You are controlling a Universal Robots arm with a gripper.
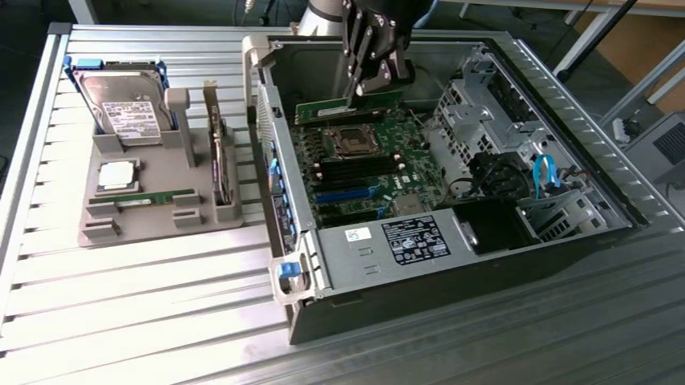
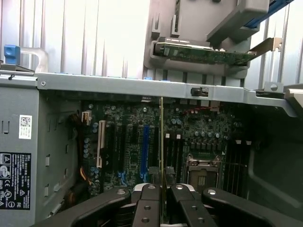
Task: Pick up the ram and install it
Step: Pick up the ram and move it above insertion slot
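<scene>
counter (image 1: pixel 139 321): grey metal, ribbed top, bright glare on the ribs nearest the camera
ribs: long parallel slats, running from the exterior view's left to its right
edge rail (image 1: pixel 32 144): raised metal strip along the counter's side at the exterior view's left
computer case (image 1: pixel 450 297): lies on its side directly on the counter, open side up, on the exterior view's right half, dark outer wall facing the camera
holder plate (image 1: pixel 182 172): grey plastic, flat on the counter, with upright posts and slots, to the exterior view's left of the case
plate vs case: just beside each other, contact cannot be told
</scene>
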